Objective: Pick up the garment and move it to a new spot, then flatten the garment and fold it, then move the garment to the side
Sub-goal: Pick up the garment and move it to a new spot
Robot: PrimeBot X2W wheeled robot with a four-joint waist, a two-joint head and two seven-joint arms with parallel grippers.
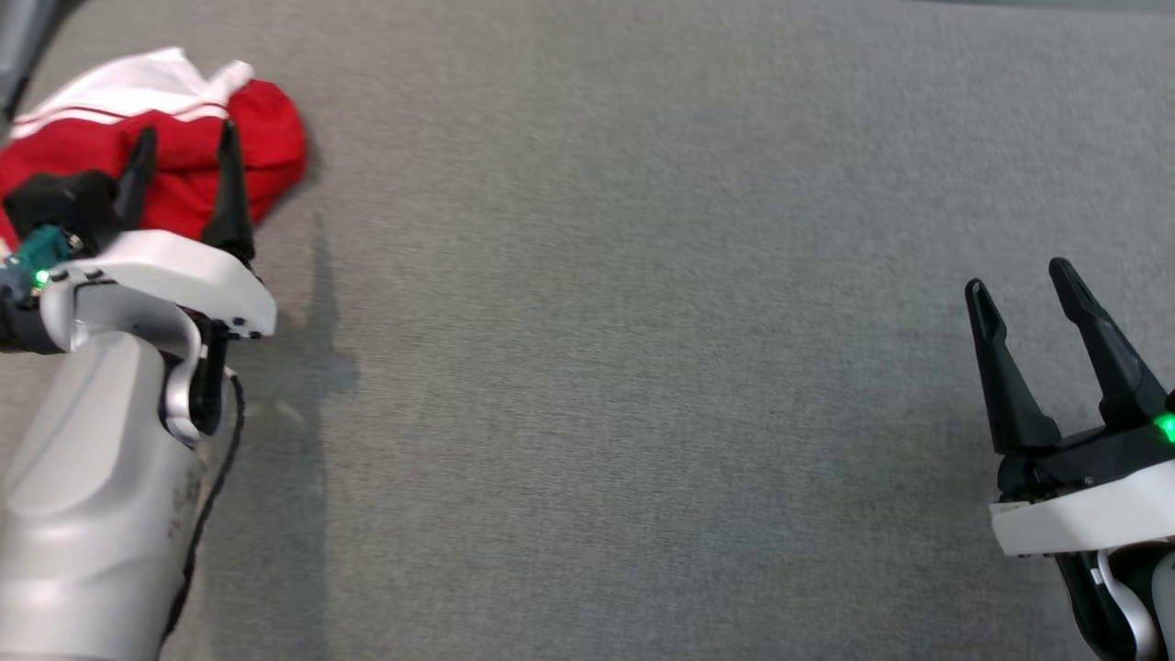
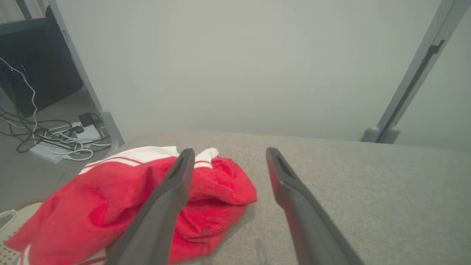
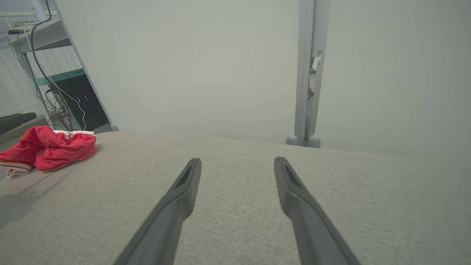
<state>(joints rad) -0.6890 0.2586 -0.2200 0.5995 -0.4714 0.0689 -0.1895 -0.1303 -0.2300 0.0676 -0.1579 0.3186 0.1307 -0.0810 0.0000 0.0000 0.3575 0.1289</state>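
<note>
Head view shows the garment at the upper left of the frame, a crumpled red heap with a white part crossed by a thin red stripe, lying on the grey fabric bench. The left fingers stand apart over its near side, clamped on nothing. The right fingers, also apart and empty, sit at the lower right, well apart from it.

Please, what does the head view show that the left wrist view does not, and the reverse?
Head view, not left wrist view: the open right pincer, over the grey surface, and the pale left forearm. Left wrist view, not head view: cables on the floor, a dark cabinet, a grey post. Both: the red and white garment, crumpled, and the open left pincer pointing at it.
</note>
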